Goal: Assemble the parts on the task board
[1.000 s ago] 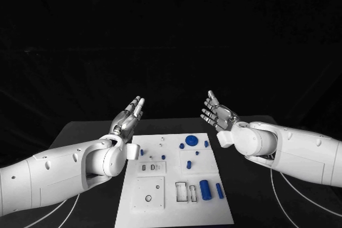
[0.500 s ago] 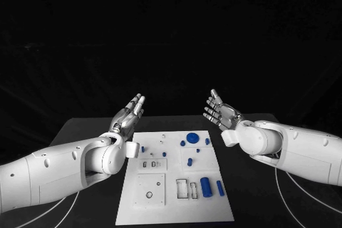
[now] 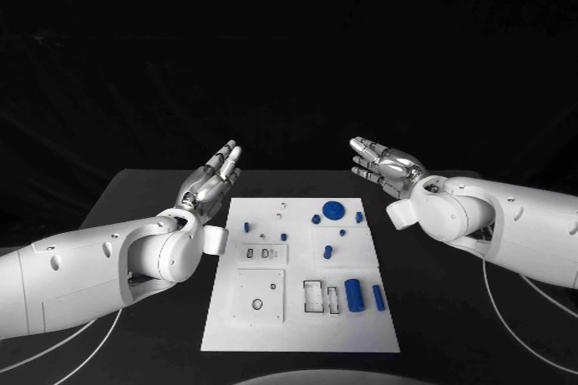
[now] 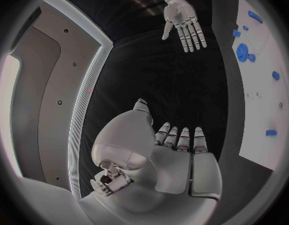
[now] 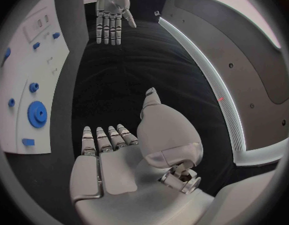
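The white task board [image 3: 301,318] lies in the middle of the black table, with several small blue parts on it. A round blue disc [image 3: 334,208] sits near its far edge, and a blue cylinder [image 3: 354,295] and a blue bar [image 3: 378,297] lie near its right side. My left hand [image 3: 212,183] hovers above the board's far left corner, fingers straight, holding nothing. My right hand [image 3: 383,164] hovers above the far right corner, fingers spread and empty. The left wrist view has my left hand [image 4: 176,155] and the right hand [image 4: 181,20]; the right wrist view has my right hand [image 5: 113,155] and the left hand [image 5: 112,10].
Black table [image 3: 469,301] lies bare on both sides of the board. The board [image 4: 263,85] edge with blue parts appears in the left wrist view, and the board [image 5: 26,50] with the blue disc [image 5: 37,114] in the right wrist view.
Both hands have moved slightly farther from me; the right hand has tipped flatter. The whole picture has shifted a little. The parts on the board lie as before.
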Tool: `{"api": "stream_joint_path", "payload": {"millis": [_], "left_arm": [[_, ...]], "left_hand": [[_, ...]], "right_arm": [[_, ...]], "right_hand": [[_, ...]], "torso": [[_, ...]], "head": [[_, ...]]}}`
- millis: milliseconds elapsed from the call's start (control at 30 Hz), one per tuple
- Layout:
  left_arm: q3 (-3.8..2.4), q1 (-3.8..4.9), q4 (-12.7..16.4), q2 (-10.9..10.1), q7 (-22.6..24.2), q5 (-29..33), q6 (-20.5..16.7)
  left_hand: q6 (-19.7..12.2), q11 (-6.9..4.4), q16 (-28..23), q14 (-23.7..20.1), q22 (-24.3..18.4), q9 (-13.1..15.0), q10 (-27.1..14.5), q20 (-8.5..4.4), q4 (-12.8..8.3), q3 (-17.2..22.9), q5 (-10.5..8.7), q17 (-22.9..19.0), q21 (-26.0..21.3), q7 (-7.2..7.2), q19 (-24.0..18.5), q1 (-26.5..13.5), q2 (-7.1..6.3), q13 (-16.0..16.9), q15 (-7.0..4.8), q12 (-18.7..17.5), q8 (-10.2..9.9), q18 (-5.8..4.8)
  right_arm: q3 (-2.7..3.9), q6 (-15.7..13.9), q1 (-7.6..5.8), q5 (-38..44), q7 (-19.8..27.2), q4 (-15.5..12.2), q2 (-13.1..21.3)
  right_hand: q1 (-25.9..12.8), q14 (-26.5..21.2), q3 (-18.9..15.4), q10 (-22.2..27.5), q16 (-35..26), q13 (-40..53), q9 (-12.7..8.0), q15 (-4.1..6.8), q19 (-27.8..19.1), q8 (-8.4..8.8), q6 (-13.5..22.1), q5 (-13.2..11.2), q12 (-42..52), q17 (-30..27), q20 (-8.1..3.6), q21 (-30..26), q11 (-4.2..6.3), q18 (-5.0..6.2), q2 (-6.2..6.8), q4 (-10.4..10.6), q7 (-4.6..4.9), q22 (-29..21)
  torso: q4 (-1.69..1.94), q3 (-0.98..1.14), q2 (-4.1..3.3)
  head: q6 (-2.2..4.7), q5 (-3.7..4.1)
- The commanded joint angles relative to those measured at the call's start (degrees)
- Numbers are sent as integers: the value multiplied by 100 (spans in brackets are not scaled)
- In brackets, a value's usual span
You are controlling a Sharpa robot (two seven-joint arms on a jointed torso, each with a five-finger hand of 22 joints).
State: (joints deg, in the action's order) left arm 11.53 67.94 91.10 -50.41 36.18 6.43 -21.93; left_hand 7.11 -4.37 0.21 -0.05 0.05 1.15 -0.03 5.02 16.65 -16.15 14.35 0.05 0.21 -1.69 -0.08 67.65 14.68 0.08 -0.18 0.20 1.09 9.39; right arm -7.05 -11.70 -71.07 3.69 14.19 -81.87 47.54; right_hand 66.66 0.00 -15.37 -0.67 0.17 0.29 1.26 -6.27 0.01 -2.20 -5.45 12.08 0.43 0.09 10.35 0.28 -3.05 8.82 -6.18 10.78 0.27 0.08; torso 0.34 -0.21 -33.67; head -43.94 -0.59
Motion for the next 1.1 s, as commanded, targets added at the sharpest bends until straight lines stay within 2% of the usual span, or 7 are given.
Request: {"api": "stream_joint_path", "payload": {"millis": [33, 200, 433, 633, 767, 900, 1100], "left_arm": [[-2, 34, 63, -165, 175, -913, 28], [-2, 118, 162, -385, 193, -1462, 3], [-3, 250, 289, -521, 240, -1663, 47], [-7, 276, 471, -720, 313, -1742, -4], [-8, 283, 665, -879, 342, -1805, -21], [-10, 286, 840, -1009, 367, -1846, -39], [-9, 287, 882, -1054, 340, -1867, -12]], "left_hand": [[58, 37, -21, 5, -5, 9, 3, 88, -4, 18, -8, -5, -21, 2, 8, 85, -16, -8, 77, -20, 27, -12], [138, 34, -21, 5, -5, 18, 3, 198, -2, 31, 1, -5, -21, 2, 8, 202, -30, -8, 139, -20, 38, 14], [182, 8, -21, 5, -5, 19, 3, 330, -1, 45, 96, -5, -21, -40, 8, 349, -29, -8, 211, -20, 35, 66], [223, 21, -21, 5, -5, 24, 3, 415, 3, 39, 135, -5, -21, -28, 8, 422, -43, -8, 264, -20, 38, 85], [262, 41, -21, 5, -5, 28, 3, 465, 4, 34, 152, -5, -21, -7, 8, 461, -47, -8, 303, -20, 43, 90], [305, 61, -21, 5, -5, 33, 3, 509, 6, 25, 176, -5, -21, 12, 8, 485, -47, -8, 335, -20, 48, 93], [316, 74, -21, 5, 4, 32, 3, 560, 7, 21, 213, -5, -10, 26, 19, 498, -32, -8, 381, -20, 46, 95]], "right_arm": [[7, 183, -179, 2595, -708, -82, 17], [8, 373, -521, 4737, -1325, -338, 119], [9, 710, -833, 8114, -2048, -965, 402], [10, 743, -945, 9690, -2221, -1224, 412], [11, 558, -976, 10496, -2238, -1362, 418], [11, 309, -979, 10958, -2224, -1448, 425], [11, 96, -935, 11324, -2306, -1491, 380]], "right_hand": [[215, 0, 164, -26, -17, 17, 12, -160, -1, -60, -117, 83, 53, -9, 180, -28, -60, -48, 35, -55, 40, -8], [725, 286, 697, -193, 86, 56, 84, -193, 459, -266, -682, 284, 163, 75, 421, 267, -97, 141, 148, -306, 257, 170], [1191, 2532, 1665, -659, 522, 126, 191, 15, 3678, -510, -1705, 90, 316, 382, 315, 1318, 77, 171, 458, -624, 83, 585], [1492, 5319, 1928, -2989, 1338, 549, 486, 321, 5624, -1003, -3465, 146, 1032, 894, -293, 1896, 53, -114, 487, -986, 70, 771], [1482, 6976, 1925, -4129, 2202, 714, 647, 627, 7024, -1095, -4020, 142, 1362, 1358, -475, 2722, 69, 158, 585, -1114, 145, 1194], [1431, 7670, 1996, -4578, 2990, 705, 726, 788, 7571, -1014, -4250, 155, 1342, 1801, -621, 3362, 166, 158, 672, -1120, 265, 1610], [1311, 7836, 2334, -4951, 4081, 599, 812, 908, 7796, -700, -4438, -72, 1030, 2453, -738, 5558, 172, -90, 895, -1033, 342, 4092]], "torso": [[35, 7, -209], [106, -11, -424], [305, -36, -691], [293, -28, -799], [270, -47, -858], [243, -66, -919], [234, -68, -969]], "head": [[-80, -67], [-29, -18], [98, 122], [25, 63], [26, 90], [15, 95], [-55, 92]]}}
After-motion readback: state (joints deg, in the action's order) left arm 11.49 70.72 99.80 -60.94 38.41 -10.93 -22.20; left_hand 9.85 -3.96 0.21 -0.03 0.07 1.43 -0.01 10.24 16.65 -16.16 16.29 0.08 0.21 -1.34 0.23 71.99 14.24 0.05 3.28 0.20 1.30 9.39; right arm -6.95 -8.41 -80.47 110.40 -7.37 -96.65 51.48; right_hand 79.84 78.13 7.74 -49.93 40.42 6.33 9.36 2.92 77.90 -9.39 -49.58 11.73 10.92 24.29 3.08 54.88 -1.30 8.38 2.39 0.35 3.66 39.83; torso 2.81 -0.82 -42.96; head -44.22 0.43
